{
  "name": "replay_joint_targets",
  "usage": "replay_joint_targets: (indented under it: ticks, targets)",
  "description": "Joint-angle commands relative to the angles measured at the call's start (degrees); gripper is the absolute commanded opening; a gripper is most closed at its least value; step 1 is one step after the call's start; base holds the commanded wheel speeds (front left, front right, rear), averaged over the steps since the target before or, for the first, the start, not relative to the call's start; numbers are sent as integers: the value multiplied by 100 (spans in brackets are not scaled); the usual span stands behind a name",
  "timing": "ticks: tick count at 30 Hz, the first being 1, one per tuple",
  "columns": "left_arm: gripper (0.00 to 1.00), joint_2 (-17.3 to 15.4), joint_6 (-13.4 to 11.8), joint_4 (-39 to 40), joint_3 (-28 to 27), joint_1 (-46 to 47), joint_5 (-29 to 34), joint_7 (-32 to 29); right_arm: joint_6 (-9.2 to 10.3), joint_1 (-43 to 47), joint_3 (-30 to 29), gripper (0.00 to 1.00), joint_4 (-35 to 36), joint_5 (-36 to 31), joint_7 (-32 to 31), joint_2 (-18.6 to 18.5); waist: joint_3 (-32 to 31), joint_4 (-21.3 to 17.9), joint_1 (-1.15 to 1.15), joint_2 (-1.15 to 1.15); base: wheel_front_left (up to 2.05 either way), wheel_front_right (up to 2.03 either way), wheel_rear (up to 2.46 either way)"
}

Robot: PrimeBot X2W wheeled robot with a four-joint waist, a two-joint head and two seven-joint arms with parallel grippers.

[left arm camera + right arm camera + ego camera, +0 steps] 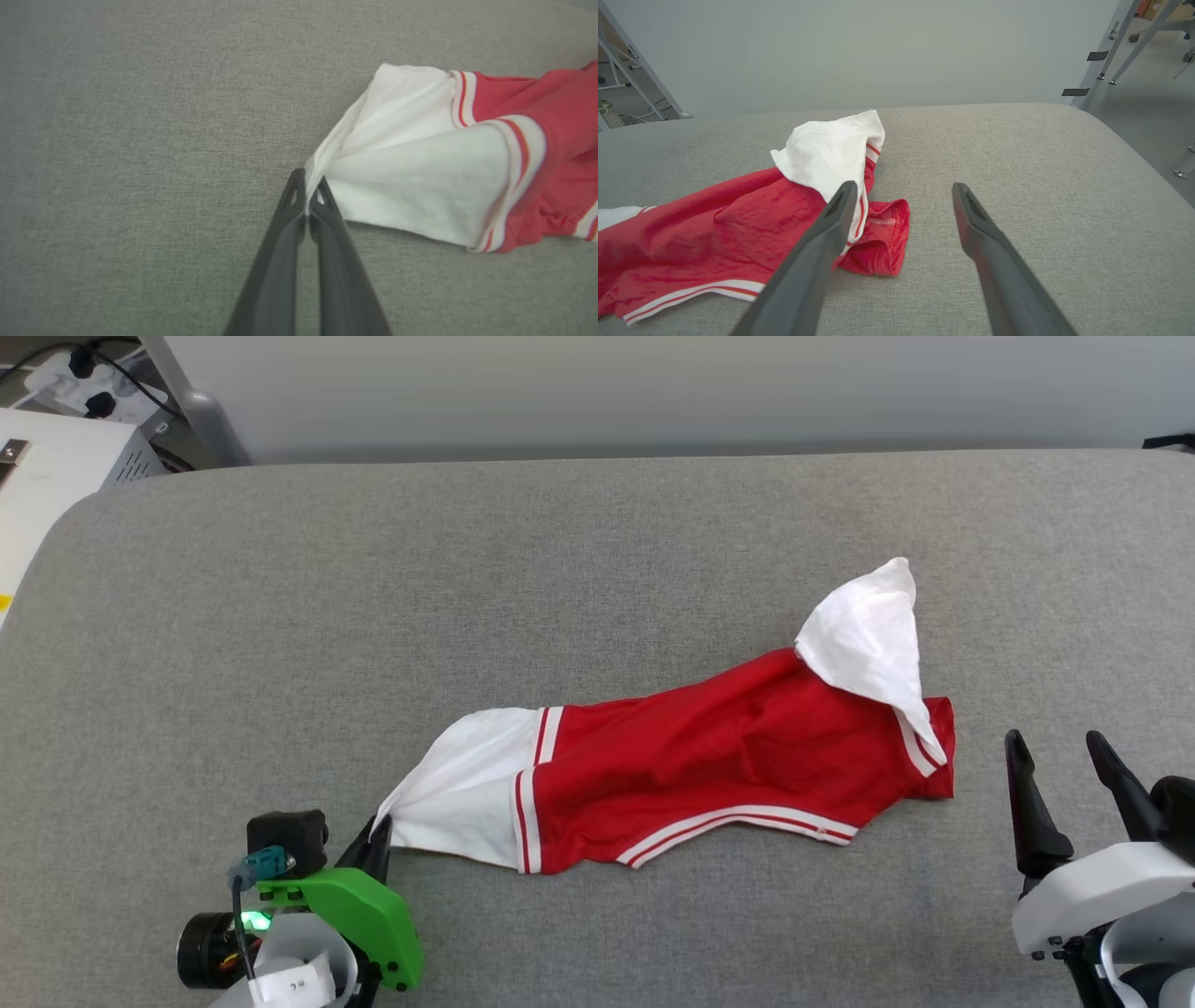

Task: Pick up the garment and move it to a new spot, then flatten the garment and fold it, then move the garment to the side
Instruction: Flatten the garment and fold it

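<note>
Nearest the lens in the left wrist view, the left gripper (308,186) is seen at the centre of the frame, its dark fingers pressed together on the drawn-out tip of a white sleeve (411,177); a green bracket (359,905) on that arm is seen at the lower left of the head view; a white box (47,467) and a power strip (70,378) with black plugs are set at the upper left of that view, off the grey padded surface (560,569); slanted metal legs (1115,42) are seen at the upper right of the right wrist view, on the floor beyond the surface's rounded corner; the garment (709,756) is laid as a long rumpled band across the middle of the head view, its red body in the centre, the pinched sleeve pulled toward the lower left, a second sleeve (873,635) folded over the red cloth at the right end; the right gripper (1055,739) is held at the lower right, jaws spread wide with nothing between them, near the garment's right end but apart from it; in the right wrist view that end is partly hidden by the finger on the left of the frame.
</note>
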State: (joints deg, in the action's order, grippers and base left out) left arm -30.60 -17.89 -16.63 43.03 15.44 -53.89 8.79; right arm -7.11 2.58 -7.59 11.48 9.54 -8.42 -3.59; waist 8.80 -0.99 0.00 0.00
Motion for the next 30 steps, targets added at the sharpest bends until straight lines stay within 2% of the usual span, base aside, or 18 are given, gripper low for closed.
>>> replay_joint_targets:
  ticks: [1, 2, 6, 12, 13, 14, 21, 30]
  targets:
    - [72, 17, 11, 38, -12, -82, 63, 126, -37, 79, 0, 100, 21, -23, -41, -25, -94, 24, 0, 0, 0, 0, 0]
    - [100, 23, 18, 60, -19, -81, 101, 203, -37, 83, 7, 100, 22, -23, -68, -29, -129, 30, 0, 0, 0, 0, 0]
    - [100, 29, -3, 212, -79, -73, 353, 470, -37, 80, 127, 100, -25, 48, -281, -100, -272, 47, 0, 0, 0, 0, 0]
    - [100, 72, -3, 635, -248, -144, 741, 601, -37, -119, 406, 100, -391, 182, -822, -406, -398, 113, 0, 0, 0, 0, 0]
    - [100, 88, -16, 732, -301, -158, 813, 608, -37, -210, 473, 100, -485, 210, -904, -487, -396, 138, 0, 0, 0, 0, 0]
    - [100, 141, -41, 977, -431, -192, 967, 616, -37, -503, 687, 100, -761, 301, -1120, -730, -348, 226, 0, 0, 0, 0, 0]
    - [100, 311, -19, 1289, -560, -152, 1188, 619, -37, -1319, 1387, 100, -1513, 429, -1511, -1353, -112, 519, 0, 0, 0, 0, 0]
    - [100, 388, 11, 1362, -660, -177, 1286, 620, -37, -2192, 1908, 100, -2365, 507, -1684, -1651, 82, 659, 0, 0, 0, 0, 0]
